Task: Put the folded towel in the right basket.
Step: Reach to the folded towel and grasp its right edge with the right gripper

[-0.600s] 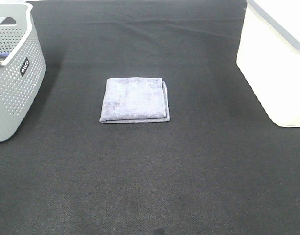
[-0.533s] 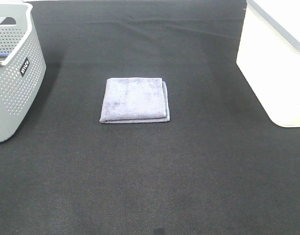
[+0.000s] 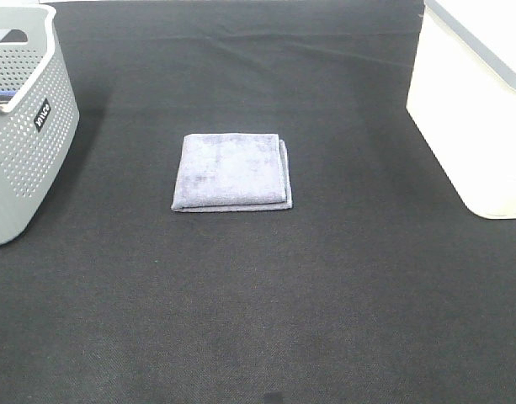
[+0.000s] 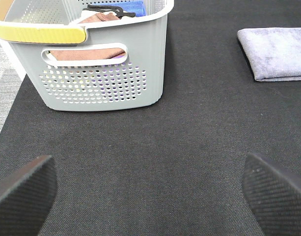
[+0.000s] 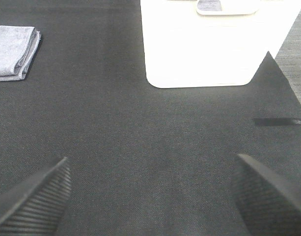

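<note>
On the far left stands the grey perforated basket (image 3: 26, 126), pushed out to the edge of the black mat (image 3: 258, 320). The left wrist view shows a brown towel (image 4: 98, 18) and a blue cloth (image 4: 130, 7) already in it; I take it for the stock bin, not the target. The left gripper (image 4: 150, 191) hangs high over bare mat just near of that basket, jaws spread wide and holding nothing. It is out of the overhead camera's sight, parked clear of the work, it seems to me.

In the middle lies the folded towel (image 3: 232, 172), flat on the mat, well apart from both baskets. Its layered edges face right and near, with open mat all round, so a gripper can come down on it unhindered.

To the right is the white basket (image 3: 472, 118), a plain-walled tub at the mat's right edge, and the place the towel must go. The right gripper (image 5: 150, 199) waits near of it, also spread wide and empty, with the towel off to its left. Being on the target's side, it looks the natural arm for the pick. Nothing has been grasped yet.
</note>
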### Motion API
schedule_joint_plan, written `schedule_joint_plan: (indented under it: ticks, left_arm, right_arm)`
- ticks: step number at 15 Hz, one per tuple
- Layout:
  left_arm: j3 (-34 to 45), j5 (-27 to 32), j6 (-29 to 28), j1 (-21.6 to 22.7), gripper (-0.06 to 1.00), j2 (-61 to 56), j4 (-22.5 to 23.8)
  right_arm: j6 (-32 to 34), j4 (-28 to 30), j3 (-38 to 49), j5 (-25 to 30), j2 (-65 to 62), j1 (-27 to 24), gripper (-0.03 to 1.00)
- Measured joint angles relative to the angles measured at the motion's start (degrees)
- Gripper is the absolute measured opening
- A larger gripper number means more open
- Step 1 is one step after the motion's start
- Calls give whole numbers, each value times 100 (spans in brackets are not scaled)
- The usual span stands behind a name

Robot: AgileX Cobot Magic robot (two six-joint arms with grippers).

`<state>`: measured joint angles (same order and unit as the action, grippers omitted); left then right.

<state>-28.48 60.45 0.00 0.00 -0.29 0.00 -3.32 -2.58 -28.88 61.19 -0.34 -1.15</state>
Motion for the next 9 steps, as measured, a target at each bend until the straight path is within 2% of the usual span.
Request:
schedule_joint_plan:
  ticks: [9]
  left_arm:
    - [0, 0, 0, 0, 97, 0, 0]
  right_arm:
    - [0, 0, 0, 0, 0, 0, 83]
